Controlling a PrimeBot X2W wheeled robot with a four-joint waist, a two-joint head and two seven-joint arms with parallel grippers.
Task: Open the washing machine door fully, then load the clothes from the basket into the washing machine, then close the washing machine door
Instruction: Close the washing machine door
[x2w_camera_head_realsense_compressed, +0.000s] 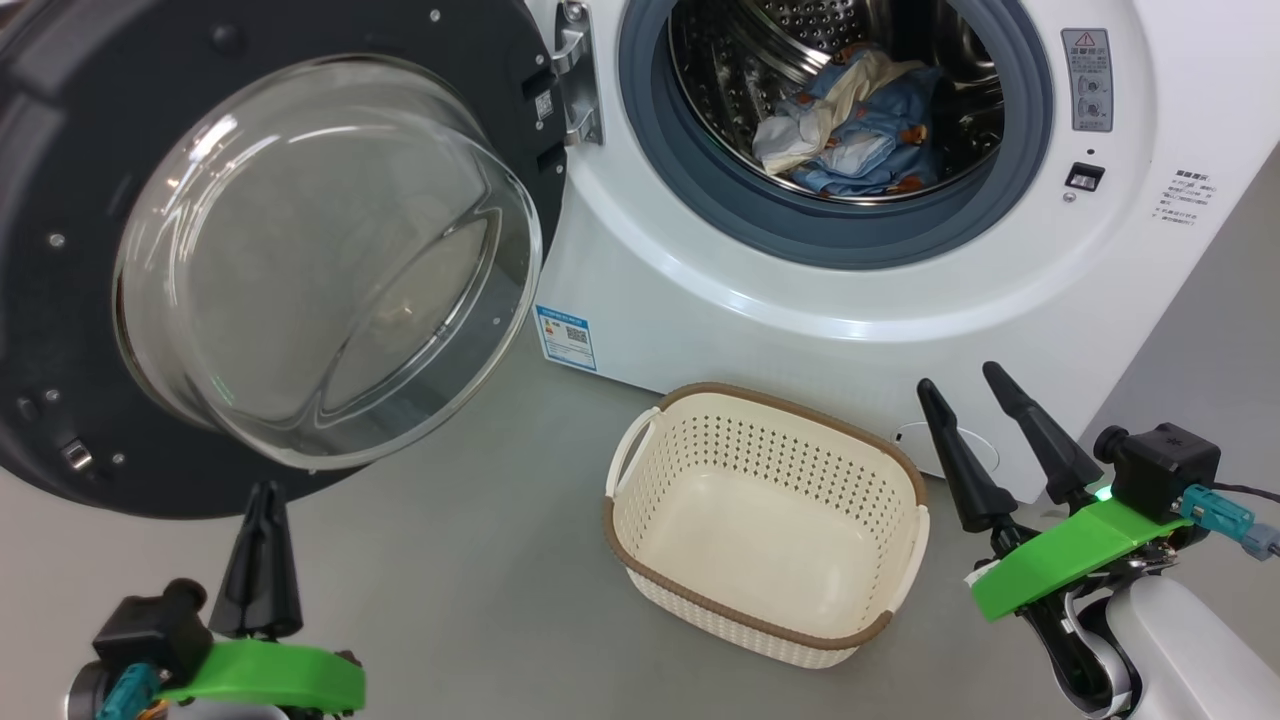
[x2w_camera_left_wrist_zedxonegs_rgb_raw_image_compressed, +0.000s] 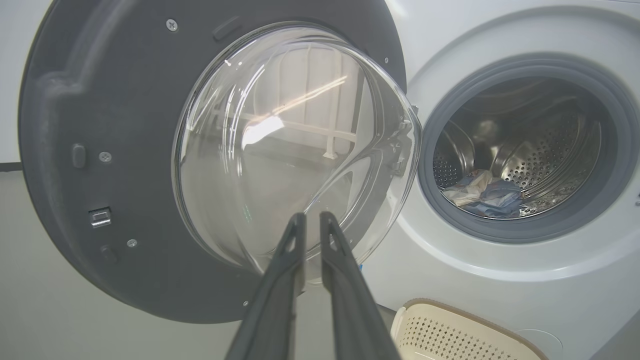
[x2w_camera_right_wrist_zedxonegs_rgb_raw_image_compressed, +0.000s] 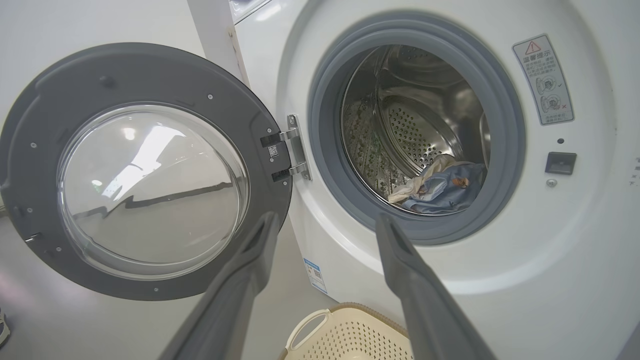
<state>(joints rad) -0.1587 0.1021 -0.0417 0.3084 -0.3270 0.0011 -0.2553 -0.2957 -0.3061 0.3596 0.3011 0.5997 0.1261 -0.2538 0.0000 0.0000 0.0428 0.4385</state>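
Clothes (x2w_camera_head_realsense_compressed: 850, 125) are in the drum and the basket (x2w_camera_head_realsense_compressed: 760, 450) is empty — door (x2w_camera_head_realsense_compressed: 80, 200) next. It stands just above the left pincer (x2w_camera_head_realsense_compressed: 264, 492), whose fingers are nearly together, holding nothing — push its rim rightward. Right pincer (x2w_camera_head_realsense_compressed: 958, 377) gapes wide.

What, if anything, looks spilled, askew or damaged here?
Nothing stands out. The light blue printed and cream clothes lie in the steel drum of the white front-loading washing machine, the cream perforated plastic basket stands upright and empty, and the round black glass-windowed door hangs wide open.
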